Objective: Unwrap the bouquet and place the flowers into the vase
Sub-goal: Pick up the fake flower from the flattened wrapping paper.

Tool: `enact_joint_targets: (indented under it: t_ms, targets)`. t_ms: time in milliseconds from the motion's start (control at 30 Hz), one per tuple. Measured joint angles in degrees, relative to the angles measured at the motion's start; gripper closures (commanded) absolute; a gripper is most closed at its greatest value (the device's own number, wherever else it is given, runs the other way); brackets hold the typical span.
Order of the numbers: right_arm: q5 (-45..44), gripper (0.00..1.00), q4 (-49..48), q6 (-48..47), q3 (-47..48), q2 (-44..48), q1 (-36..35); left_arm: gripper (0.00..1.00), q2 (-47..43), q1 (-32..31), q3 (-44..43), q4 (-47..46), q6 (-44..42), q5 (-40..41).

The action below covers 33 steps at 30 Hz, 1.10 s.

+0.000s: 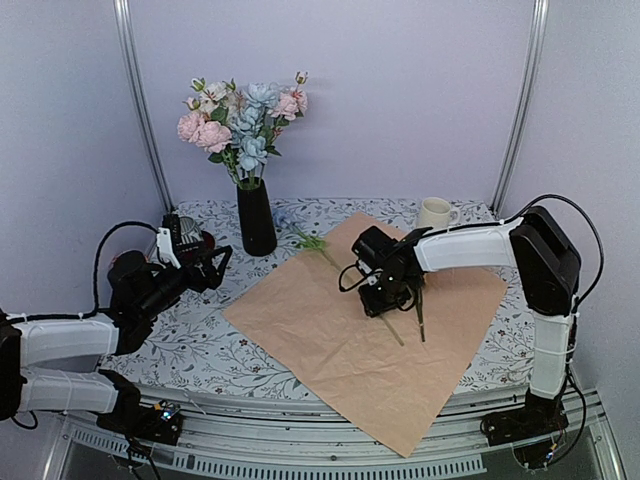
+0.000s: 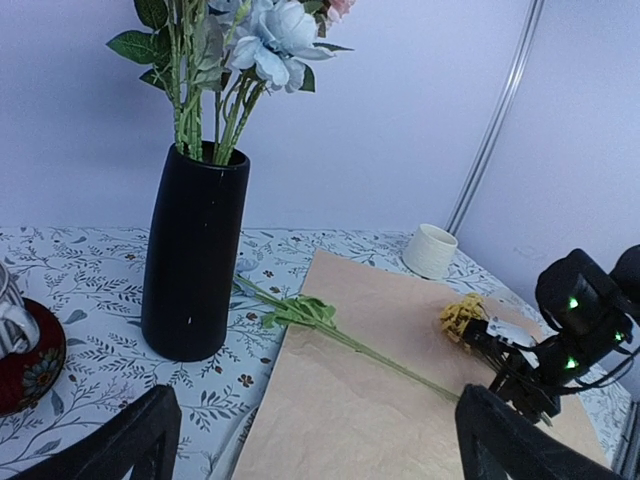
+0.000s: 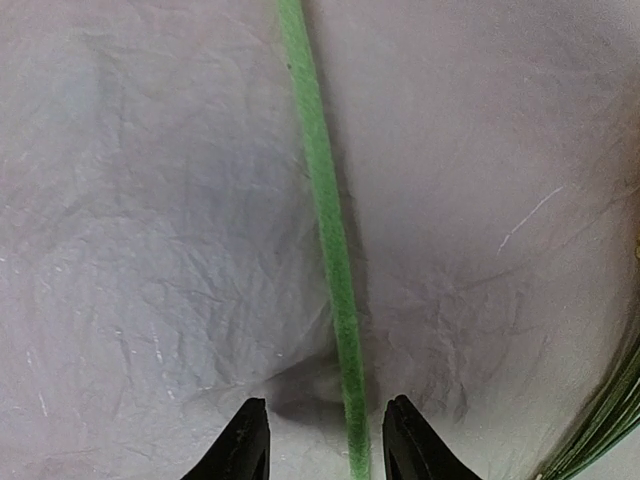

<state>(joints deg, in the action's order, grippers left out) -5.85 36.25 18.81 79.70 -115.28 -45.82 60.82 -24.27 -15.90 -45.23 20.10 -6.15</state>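
The unwrapping is done: the tan sheet of wrapping paper (image 1: 330, 350) lies flat on the worktop (image 1: 190, 345), and most of the pink, white and pale-blue flowers (image 1: 240, 115) stand in the tall matte-black vase (image 1: 256, 218). A few stems are left on the paper. My right hand (image 3: 325, 445) straddles one thin green stem (image 3: 322, 220), fingers apart, not yet pinching it. My left hand (image 2: 315, 435) hovers wide open near the vase.

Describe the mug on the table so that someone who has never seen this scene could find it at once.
Start at the big tan paper sheet spread over the flower-print tablecloth. Just past the sheet's far right edge, near the back wall, stands the mug. It is short, cream and has a handle, unlike the tall black vase of flowers further left.
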Motion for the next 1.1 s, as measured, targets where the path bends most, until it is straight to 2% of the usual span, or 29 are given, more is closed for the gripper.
enact_joint_targets:
  t_ms: [67,133,467,833,1100]
  targets:
    - [0.0,0.6,0.6,0.0,0.0,-0.5,0.4,0.02,0.0,0.0,0.0,-0.1,0.0,-0.3]
    - [0.2,0.65,1.1,-0.1,0.2,-0.7,0.9,0.02,0.0,0.0,0.0,-0.3,0.0,-0.6]
    - [0.2,0.96,2.5,-1.2,3.1,-3.3,1.4,0.02,0.0,0.0,0.0,-0.4,-0.2,-0.9]
    - [-2.1,0.97,2.7,-0.3,2.7,-1.7,1.4,0.02,0.0,0.0,0.0,-0.4,-0.2,-1.2]
    - [-5.2,0.97,-0.7,2.7,-3.0,11.4,1.4,0.02,0.1,0.0,0.0,-0.5,-0.2,-1.6]
